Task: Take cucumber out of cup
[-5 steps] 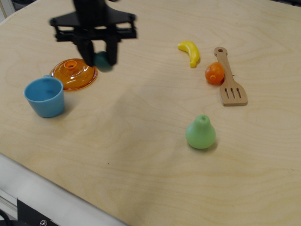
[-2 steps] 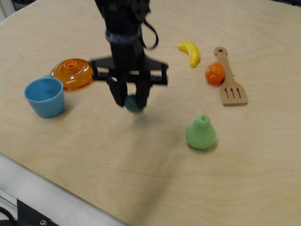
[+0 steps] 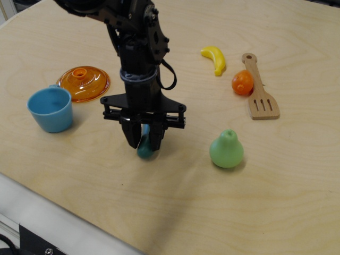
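Observation:
My black gripper (image 3: pixel 144 142) points straight down at the middle of the table and is shut on the dark teal-green cucumber (image 3: pixel 144 150). The cucumber hangs upright between the fingers, its lower end at or just above the tabletop. The light blue cup (image 3: pixel 50 109) stands upright at the left, well apart from the gripper, and looks empty.
An orange translucent lid (image 3: pixel 84 82) lies behind the cup. A light green pear (image 3: pixel 227 150) stands right of the gripper. A banana (image 3: pixel 215 58), an orange fruit (image 3: pixel 242 82) and a wooden spatula (image 3: pixel 258 90) lie at the back right. The table's front edge (image 3: pixel 64 212) runs along the lower left.
The gripper has carried the cucumber from above the lid, away from the cup, to the table's middle and lowered it towards the tabletop.

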Controlling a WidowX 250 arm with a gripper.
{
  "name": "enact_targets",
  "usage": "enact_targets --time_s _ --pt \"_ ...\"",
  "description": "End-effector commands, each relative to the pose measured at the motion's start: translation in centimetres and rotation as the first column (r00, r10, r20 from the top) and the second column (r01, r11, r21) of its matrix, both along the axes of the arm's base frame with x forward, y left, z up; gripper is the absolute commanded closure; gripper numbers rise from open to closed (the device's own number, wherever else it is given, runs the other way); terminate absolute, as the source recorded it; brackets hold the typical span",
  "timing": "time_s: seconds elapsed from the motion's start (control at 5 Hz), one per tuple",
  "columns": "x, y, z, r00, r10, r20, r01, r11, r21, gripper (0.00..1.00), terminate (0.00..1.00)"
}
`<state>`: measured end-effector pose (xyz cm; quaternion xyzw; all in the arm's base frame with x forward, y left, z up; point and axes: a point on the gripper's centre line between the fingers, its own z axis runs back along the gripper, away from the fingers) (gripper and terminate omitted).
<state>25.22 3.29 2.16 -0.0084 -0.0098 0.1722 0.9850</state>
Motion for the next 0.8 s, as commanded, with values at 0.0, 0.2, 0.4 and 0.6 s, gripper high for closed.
enact_targets --time_s 0.0,0.2,0.4,0.6 --pt "-1.5 0.9 -0.1 1.0 0.021 0.003 -0.021 1.0 -0.001 0.0 0.0" --pt "-1.4 1.1 1.4 0.999 0.032 0.044 -0.032 0.999 0.0 0.0 0.0" --pt "-1.2 1.5 3.2 0.994 0.054 0.093 -0.054 0.999 -0.002 0.0 0.0" --pt "-0.7 1.7 4.9 0.988 0.072 0.137 -0.074 0.997 0.009 0.0 0.0"
